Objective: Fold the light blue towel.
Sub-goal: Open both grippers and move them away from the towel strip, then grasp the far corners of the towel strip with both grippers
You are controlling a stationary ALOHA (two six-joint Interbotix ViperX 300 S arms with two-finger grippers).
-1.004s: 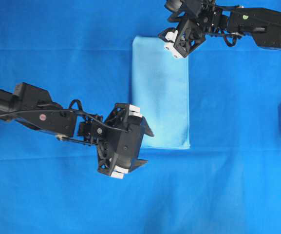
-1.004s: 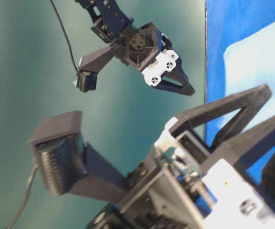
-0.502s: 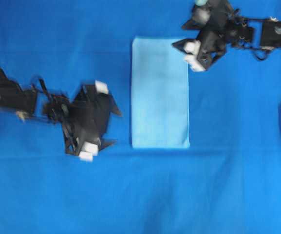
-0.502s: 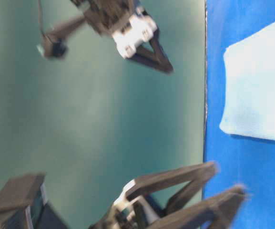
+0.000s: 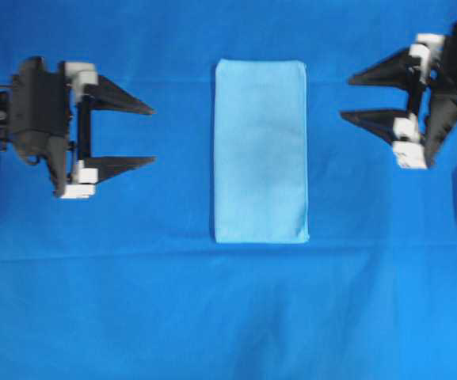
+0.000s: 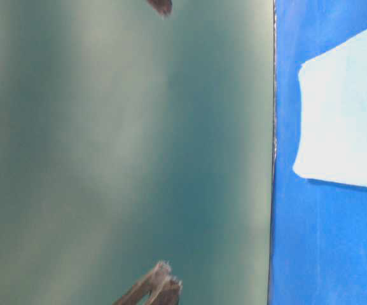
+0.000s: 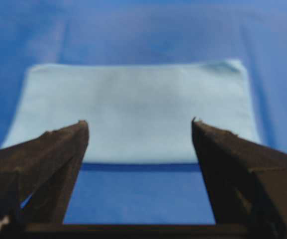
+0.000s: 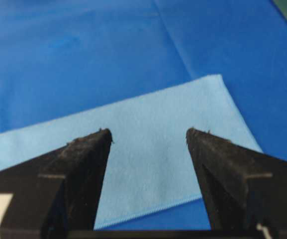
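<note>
Nearest the bottom edge of the overhead view there's only the deep blue sheet (image 5: 228,317) over the worktop, w/ a faint crease running across it just below the towel.

Mid-frame: the light blue towel (image 5: 260,150) lies flat on the sheet, roughly centred, as a tall narrow rectangle. Edges look squared and the corners line up, so it reads as already folded in half at least once; layer count can't be confirmed from above. Nothing on top of it, nothing touching it.

Either side, well apart from the cloth: left gripper (image 5: 137,123) w/ fingers spread wide, tips aimed at the towel's left long edge, holding nothing. Right gripper (image 5: 360,96) same story on the other side, fingers wide apart and empty, pointing at the right long edge. Both wrist views agree: towel seen through the gap between dark fingers (image 7: 53,159), blue sheet beyond the hem.

Table-level view adds little, just a pale towel corner and blurred finger tips at the frame edges.

Judgement: this is either a gap between folds or the end of the job. If another fold is wanted, next move probably needs both grippers down to the two near-end corners, pinching all layers together, then lifting and carrying that end over to the far end w/o dragging the sheet.
</note>
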